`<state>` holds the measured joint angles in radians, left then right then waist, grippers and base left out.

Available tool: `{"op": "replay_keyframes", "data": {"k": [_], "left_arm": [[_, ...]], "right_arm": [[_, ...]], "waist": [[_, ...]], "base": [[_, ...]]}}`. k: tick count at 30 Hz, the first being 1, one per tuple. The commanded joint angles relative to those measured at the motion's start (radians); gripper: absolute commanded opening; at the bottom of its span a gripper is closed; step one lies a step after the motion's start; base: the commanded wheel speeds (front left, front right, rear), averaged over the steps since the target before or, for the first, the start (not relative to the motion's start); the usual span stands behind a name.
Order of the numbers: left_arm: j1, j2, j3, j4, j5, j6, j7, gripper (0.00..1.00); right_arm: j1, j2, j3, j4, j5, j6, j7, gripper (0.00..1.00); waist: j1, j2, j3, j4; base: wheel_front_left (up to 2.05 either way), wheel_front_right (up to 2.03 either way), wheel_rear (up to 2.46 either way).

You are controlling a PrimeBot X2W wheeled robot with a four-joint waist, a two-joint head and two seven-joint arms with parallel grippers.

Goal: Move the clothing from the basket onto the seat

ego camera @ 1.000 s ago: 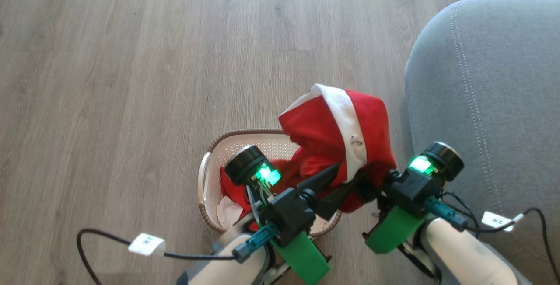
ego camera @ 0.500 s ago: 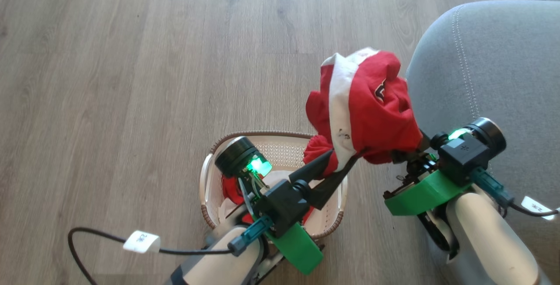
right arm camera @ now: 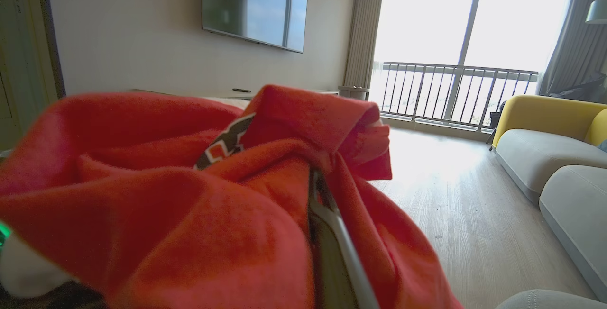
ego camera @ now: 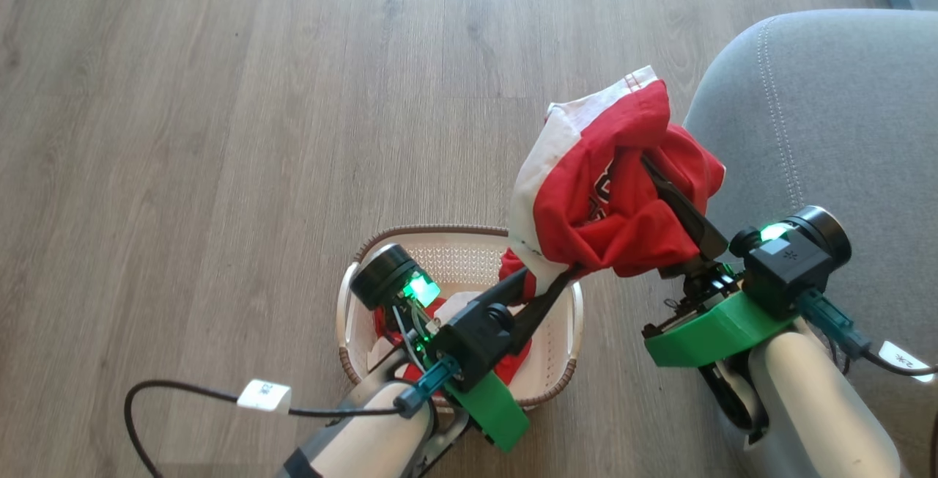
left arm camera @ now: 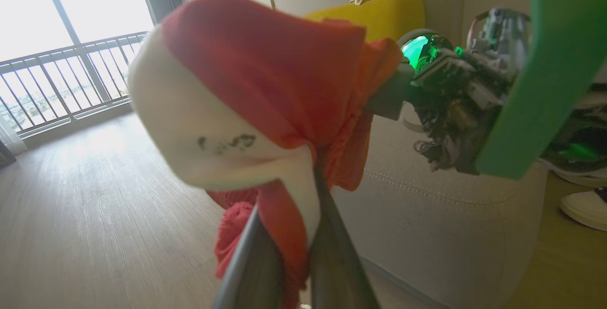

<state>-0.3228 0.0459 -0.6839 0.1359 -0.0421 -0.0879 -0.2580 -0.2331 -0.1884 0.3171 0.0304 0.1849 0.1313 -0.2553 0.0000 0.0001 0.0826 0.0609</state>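
Red clothing (ego camera: pixel 608 207) in the air between basket (ego camera: pixel 469 232) and seat (ego camera: pixel 828 119); left claw (ego camera: pixel 546 287) pinching its bottom, right claw (ego camera: pixel 652 170) pinching its right side

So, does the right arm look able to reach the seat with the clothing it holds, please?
Probably yes: the seat lies right beside the right pincer, nothing between. But the left pincer also grips that clothing, so it must follow or let go.

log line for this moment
left gripper: shut on red-and-white fabric garment | right gripper: shut on same garment | garment: raised beside light-grey upholstered seat | cream perforated plastic basket: more red fabric inside
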Motion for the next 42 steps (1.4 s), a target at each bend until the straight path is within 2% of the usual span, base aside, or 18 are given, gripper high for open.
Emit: {"op": "replay_keyframes", "data": {"k": [1,2,3,4,5,14,21,30,33,39,42], "left_arm": [[-0.007,0.006,0.026,-0.011,0.008,0.007,-0.004,0.0],[-0.007,0.006,0.029,-0.01,0.007,0.011,-0.004,0.08],[-0.008,0.006,0.03,-0.008,0.006,0.015,-0.004,0.27],[-0.006,0.006,0.029,0.005,0.001,0.014,-0.004,0.96],[-0.009,0.006,0.028,0.008,0.001,0.016,-0.004,1.0],[-0.005,0.006,0.027,0.042,0.014,0.034,-0.004,1.0],[0.03,0.016,0.044,0.052,0.003,0.04,-0.004,1.0],[0.1,0.031,0.082,0.053,-0.018,0.018,-0.004,1.0],[0.125,0.031,0.097,0.047,-0.015,0.012,-0.004,1.0],[0.172,0.029,0.119,0.05,-0.015,0.0,-0.004,1.0],[0.187,0.029,0.123,0.053,-0.009,-0.007,-0.004,1.0]], "right_arm": [[-0.016,0.01,-0.007,-0.045,0.009,-0.001,-0.006,0.0],[-0.015,0.01,-0.007,-0.045,0.01,-0.001,-0.006,0.0],[-0.015,0.01,-0.008,-0.045,0.01,-0.001,-0.006,0.0],[-0.015,0.009,-0.01,-0.045,0.011,-0.001,-0.006,0.0],[-0.015,0.009,-0.012,-0.045,0.011,-0.001,-0.006,0.0],[-0.014,0.009,-0.053,-0.055,0.0,-0.001,-0.006,0.0],[-0.003,0.005,-0.123,-0.064,-0.009,-0.001,-0.006,0.0],[0.03,0.009,-0.258,-0.054,-0.024,-0.001,-0.006,0.0],[0.052,0.024,-0.337,-0.025,-0.042,-0.001,-0.006,0.0],[0.084,0.06,-0.427,-0.013,-0.051,-0.001,-0.006,0.0],[0.091,0.066,-0.437,-0.013,-0.051,-0.001,-0.006,0.0]], "waist": [[0.0,-0.0001,0.001,0.0],[0.0,-0.0001,0.002,0.0],[0.0,-0.0001,0.003,0.0],[0.0,-0.0001,0.003,0.0],[0.0,-0.0001,0.003,0.001],[0.0,-0.0001,-0.006,0.009],[0.0,-0.0001,-0.016,0.014],[0.0,-0.0001,-0.021,-0.004],[0.0,-0.0001,-0.024,-0.016],[0.0,-0.0001,-0.032,-0.032],[0.0,-0.0001,-0.031,-0.038]], "base": [[0.0,0.0,0.0],[0.0,0.0,0.0],[0.0,0.0,0.0],[0.0,0.0,0.0],[0.0,0.0,0.0],[0.0,0.0,0.0],[0.0,0.0,0.0],[0.0,0.0,0.0],[0.0,0.0,0.0],[0.0,0.0,0.0],[0.0,0.0,0.0]]}}
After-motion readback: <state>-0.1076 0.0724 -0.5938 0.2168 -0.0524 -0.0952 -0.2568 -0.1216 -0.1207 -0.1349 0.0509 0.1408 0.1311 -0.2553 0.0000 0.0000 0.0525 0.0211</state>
